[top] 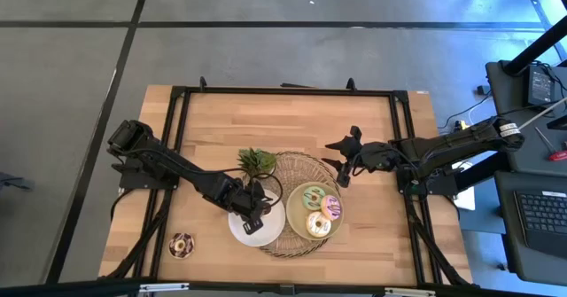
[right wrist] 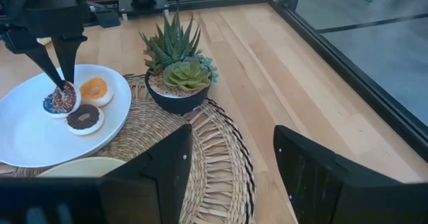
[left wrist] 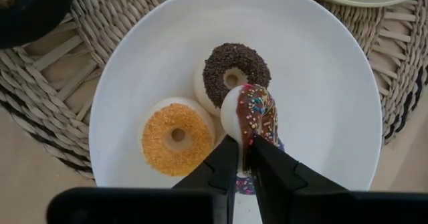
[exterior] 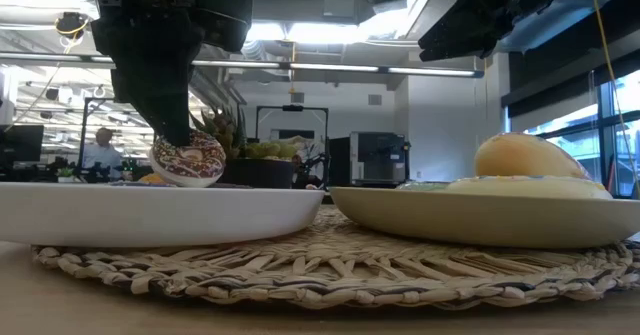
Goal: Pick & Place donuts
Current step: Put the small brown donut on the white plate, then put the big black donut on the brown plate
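left wrist view: left pincer [left wrist: 244, 158] pinches sprinkled donut [left wrist: 253, 116] over white plate [left wrist: 334, 90].

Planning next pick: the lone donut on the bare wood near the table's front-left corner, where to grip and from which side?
Come straight down. The lone donut appears to lie flat on the table, hole up, nothing beside it. Put one finger in the hole and one outside, pinching the ring wall. The left gripper is nearer.

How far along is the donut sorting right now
Done: an orange donut, a brown donut and a blue sprinkled donut lie on the white plate; three more sit on the pale-green plate. In hand: the left gripper pinches a sprinkled chocolate donut over the white plate. Left: one donut on the table. The right gripper waits open.
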You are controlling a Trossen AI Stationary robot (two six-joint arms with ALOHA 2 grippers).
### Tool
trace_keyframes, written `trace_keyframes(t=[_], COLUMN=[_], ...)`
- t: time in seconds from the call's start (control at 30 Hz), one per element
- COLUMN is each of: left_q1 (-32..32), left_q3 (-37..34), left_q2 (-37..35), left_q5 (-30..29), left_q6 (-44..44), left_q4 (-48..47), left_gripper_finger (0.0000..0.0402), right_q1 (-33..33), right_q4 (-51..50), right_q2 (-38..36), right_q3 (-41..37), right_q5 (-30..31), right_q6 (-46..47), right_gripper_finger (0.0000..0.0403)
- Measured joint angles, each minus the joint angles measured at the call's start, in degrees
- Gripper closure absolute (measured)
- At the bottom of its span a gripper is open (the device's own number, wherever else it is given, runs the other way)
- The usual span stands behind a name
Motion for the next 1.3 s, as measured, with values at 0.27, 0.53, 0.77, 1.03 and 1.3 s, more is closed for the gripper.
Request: trace_keyframes(t=[0.27, 0.53, 0.77, 1.03, 1.3], left_q1=[0.0, 0.0, 0.4, 0.5, -6.4], left_q3=[0.0, 0.0, 0.0, -0.1, -0.1], left_q2=[0.0, 0.0, 0.0, -1.8, -9.9], left_q5=[0.3, 0.1, -1.0, -1.9, -9.3], left_q6=[-4.4, -4.4, -4.1, -2.9, -14.0], left_q4=[0.0, -2.6, -4.1, -5.4, -12.4], left_gripper_finger=[0.035, 0.0303, 0.0277, 0.0272, 0.0272], right_q1=[0.0, 0.0, 0.0, 0.0, 0.0], right_q4=[-0.2, -0.2, -0.3, -0.3, -1.1], right_q2=[0.0, 0.0, 0.0, 0.0, 0.0], right_q3=[0.0, 0.0, 0.0, 0.0, 0.0], right_q5=[0.0, -1.1, -1.9, -1.9, -1.9], right_q6=[0.0, 0.0, 0.0, -0.1, -0.3], right_gripper_finger=[0.0192, 0.0192, 0.0192, 0.0192, 0.0192])
